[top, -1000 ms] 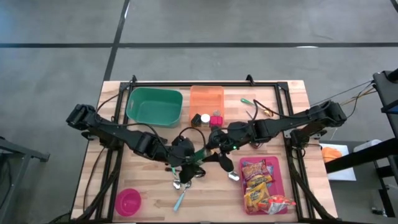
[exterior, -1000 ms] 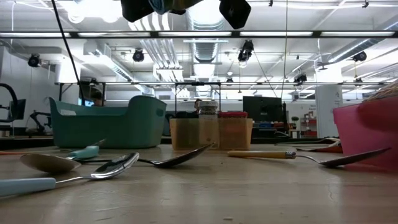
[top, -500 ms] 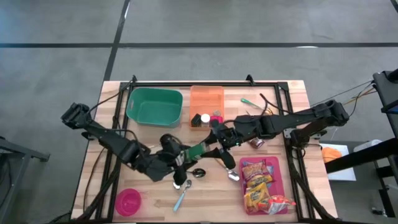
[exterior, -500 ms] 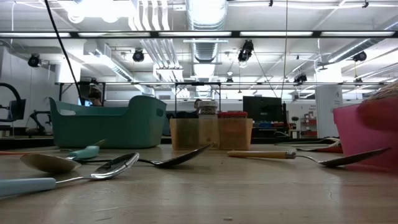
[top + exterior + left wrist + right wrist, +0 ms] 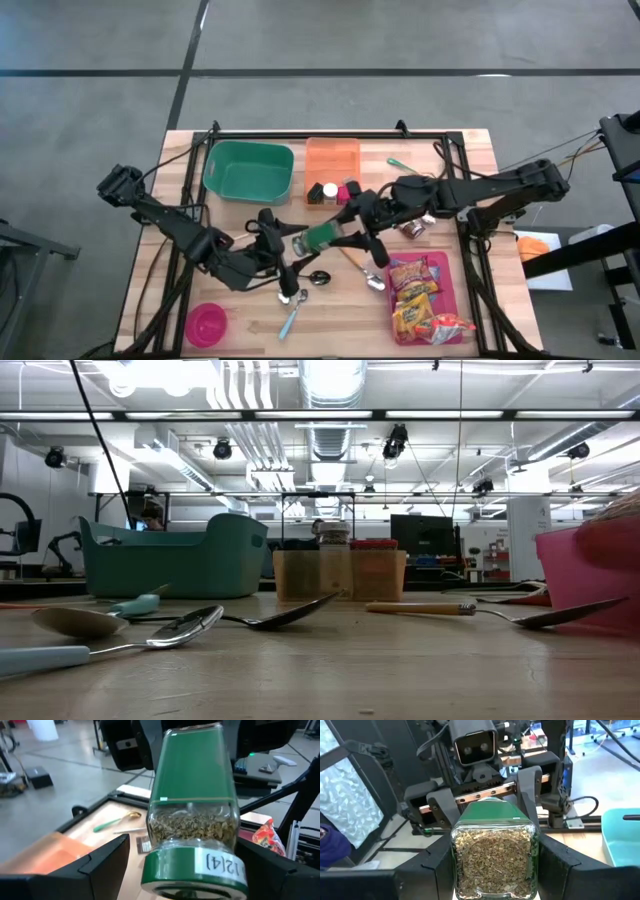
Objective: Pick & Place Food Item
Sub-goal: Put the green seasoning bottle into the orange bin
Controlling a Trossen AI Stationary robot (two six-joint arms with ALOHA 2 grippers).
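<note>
Here, above the middle of the wooden table [image 5: 240, 320], the two grippers meet over a green-capped spice jar [image 5: 322, 236] that hangs in the air between them. The right gripper [image 5: 350, 222] grasps the jar: in the right wrist view its two dark fingers [image 5: 442, 865] press against both glass sides of the jar, whose dried herbs fill the glass section. The left gripper [image 5: 287, 250] sits just at the jar's other end, at about eight o'clock from it, with its fingers [image 5: 102, 865] spread wide on either side of the green cap and clear of it, so it is released.

On the table, a green bin [image 5: 248, 171] lies at eleven o'clock from the jar and an orange container [image 5: 332, 160] at twelve o'clock, with small jars [image 5: 330, 190] inside it, at its front end. A pink tray [image 5: 455, 290] with snack packets [image 5: 415, 295] lies at four o'clock, and a pink bowl [image 5: 206, 324] at seven o'clock near the table's front edge. Several spoons [image 5: 300, 290] lie beneath the grippers.
</note>
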